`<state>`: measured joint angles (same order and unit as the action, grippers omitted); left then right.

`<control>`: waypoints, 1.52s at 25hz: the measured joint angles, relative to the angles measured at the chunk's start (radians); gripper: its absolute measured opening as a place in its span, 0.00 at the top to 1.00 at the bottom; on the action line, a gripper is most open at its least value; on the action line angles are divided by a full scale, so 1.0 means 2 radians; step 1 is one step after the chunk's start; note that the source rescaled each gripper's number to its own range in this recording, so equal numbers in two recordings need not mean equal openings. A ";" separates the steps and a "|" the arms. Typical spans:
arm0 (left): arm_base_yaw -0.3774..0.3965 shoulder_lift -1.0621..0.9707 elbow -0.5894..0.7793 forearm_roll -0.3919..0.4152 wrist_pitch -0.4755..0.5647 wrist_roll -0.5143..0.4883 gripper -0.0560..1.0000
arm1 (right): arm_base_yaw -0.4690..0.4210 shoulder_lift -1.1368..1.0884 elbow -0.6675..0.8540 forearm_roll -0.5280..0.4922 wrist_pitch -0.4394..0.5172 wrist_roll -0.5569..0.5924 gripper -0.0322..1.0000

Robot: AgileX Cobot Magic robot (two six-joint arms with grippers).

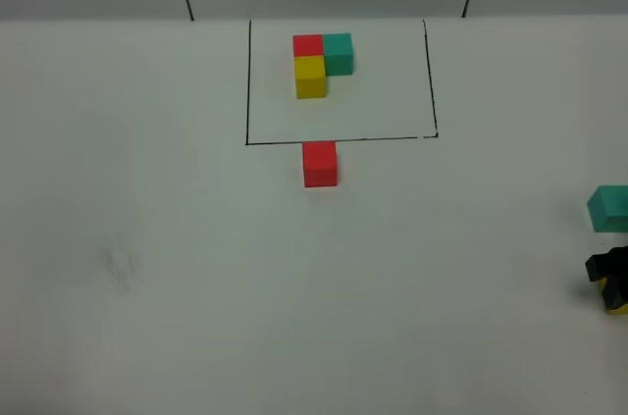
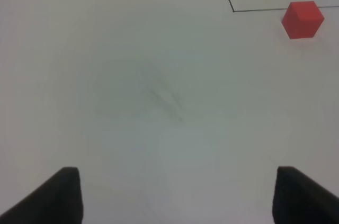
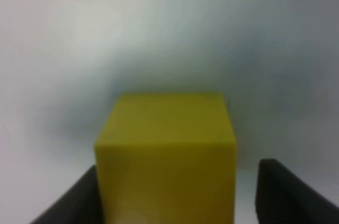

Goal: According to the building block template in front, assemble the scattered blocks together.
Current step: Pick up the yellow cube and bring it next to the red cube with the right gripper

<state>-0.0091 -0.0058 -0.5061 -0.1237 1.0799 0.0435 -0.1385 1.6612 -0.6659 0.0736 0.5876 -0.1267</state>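
- The right gripper (image 3: 177, 197) is straddling the yellow cube (image 3: 167, 144). One finger (image 3: 74, 197) is appearing to touch a side face. The other finger (image 3: 296, 192) is standing clear, with a strip of table showing between it and the cube. The jaws are therefore spread around the cube and are not pinching it.
- In the high view this gripper (image 1: 606, 273) is sitting at the right edge of the table (image 1: 147, 238), with a sliver of yellow showing under it. The teal cube (image 1: 609, 208) is lying near it on the far side, apart from it.
- The yellow cube is looking rigid, light and smooth, with flat faces and crisp edges. It is likely to slide or twist under off-centre pads. The best hold is on two opposite side faces, centred, with the pads flat to them.
- The left gripper (image 2: 177, 197) is hanging over bare table with its fingers wide apart, holding nothing.
- The red cube (image 1: 320, 163) is resting just outside the near line of the black frame (image 1: 248, 81), well apart from the other two loose cubes.
- The building block template (image 1: 319, 60) is lying inside the frame. Its red cube is forming the corner, with teal to the right and yellow on the near side.
- Judging by that pattern, the yellow cube is belonging against the red cube's near face, so a long carry is waiting.
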 joint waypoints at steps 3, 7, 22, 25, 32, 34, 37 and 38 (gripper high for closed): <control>0.000 0.000 0.000 0.000 0.000 0.000 0.31 | 0.000 0.000 0.000 0.000 0.002 0.003 0.72; 0.000 0.000 0.000 0.000 0.000 0.000 0.31 | 0.002 -0.004 -0.002 0.001 0.020 0.004 0.72; 0.000 0.000 0.000 0.000 0.000 0.000 0.31 | 0.320 -0.106 -0.129 -0.101 0.135 0.327 0.72; 0.000 0.000 0.000 0.000 0.000 0.000 0.31 | 0.386 -0.062 -0.154 -0.154 0.140 0.420 0.72; 0.000 0.000 0.000 0.001 0.000 0.000 0.31 | 0.465 0.085 -0.279 -0.176 0.153 0.487 0.72; 0.000 0.000 0.000 0.003 0.000 0.000 0.31 | 0.467 0.119 -0.313 -0.169 0.155 0.487 0.72; 0.000 0.000 0.000 0.003 0.000 0.000 0.31 | 0.470 0.157 -0.348 -0.163 0.152 0.487 0.72; 0.000 0.000 0.000 0.004 0.000 0.000 0.31 | 0.471 0.167 -0.356 -0.162 0.147 0.487 0.72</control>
<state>-0.0091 -0.0058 -0.5061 -0.1164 1.0799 0.0425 0.8045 1.9956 -1.3774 -0.2500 0.8816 0.8479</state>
